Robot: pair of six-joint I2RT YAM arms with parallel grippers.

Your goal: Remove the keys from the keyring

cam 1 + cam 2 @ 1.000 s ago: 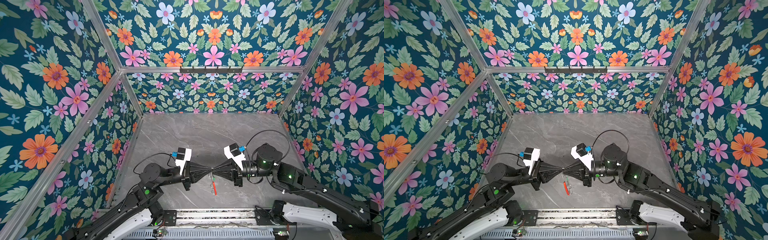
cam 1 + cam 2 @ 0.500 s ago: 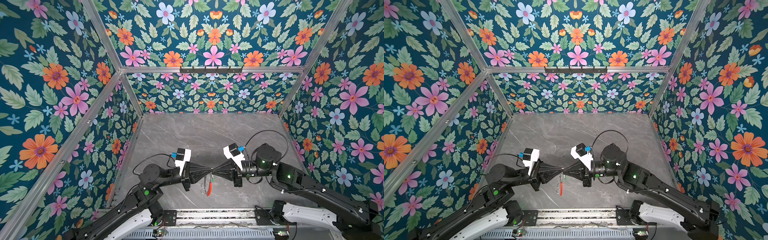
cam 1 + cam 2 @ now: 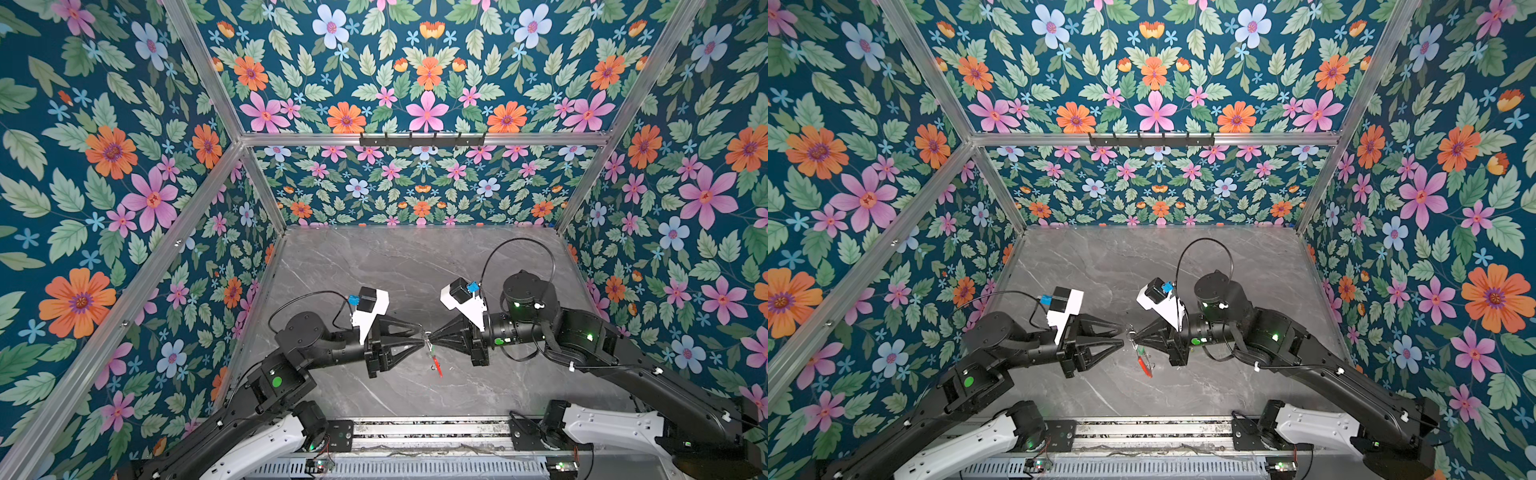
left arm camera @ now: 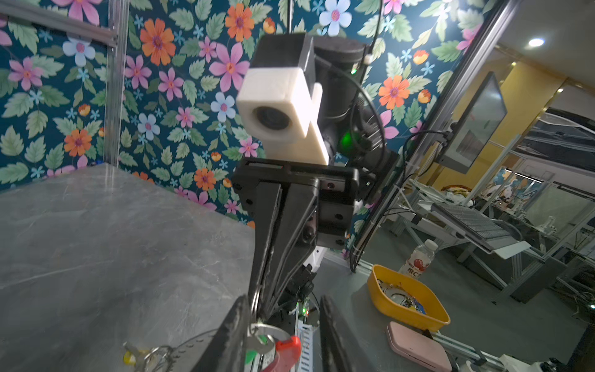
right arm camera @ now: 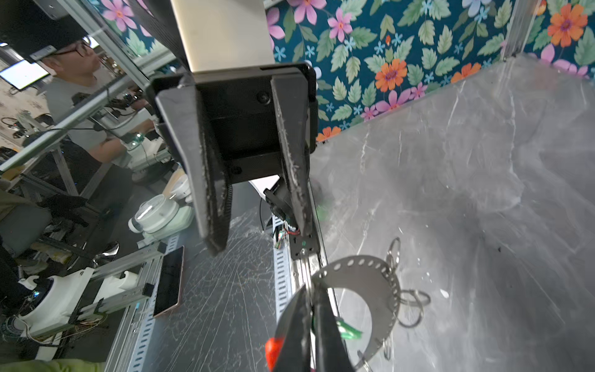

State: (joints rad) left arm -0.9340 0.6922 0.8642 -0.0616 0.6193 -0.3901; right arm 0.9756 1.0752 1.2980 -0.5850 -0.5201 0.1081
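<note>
The keyring (image 5: pixel 363 267), a thin grey band with small holes and a red segment (image 3: pixel 437 365), hangs above the table near its front edge. My right gripper (image 5: pixel 310 293) is shut on its rim. One of the keys, the one with a green tag (image 5: pixel 349 331), hangs beside the right fingers. A yellow key (image 4: pixel 128 357) dangles from a silver loop further round the band. My left gripper (image 3: pixel 1123 336) faces the right gripper tip to tip. It is open, and the red segment (image 4: pixel 286 351) hangs just beyond its fingertips (image 4: pixel 231 335).
Several silver loops (image 5: pixel 412 306) hang off the ring's rim. The grey marble table (image 3: pixel 415 266) is boxed in by floral walls on three sides. A metal rail (image 3: pixel 415 432) runs along the front. Beyond it stand a yellow tray (image 4: pixel 380 290) and a pink case (image 4: pixel 418 346).
My left gripper has gone from shut to open. The right gripper keeps its hold. The hanging red part of the ring has swung left and then back to the right.
</note>
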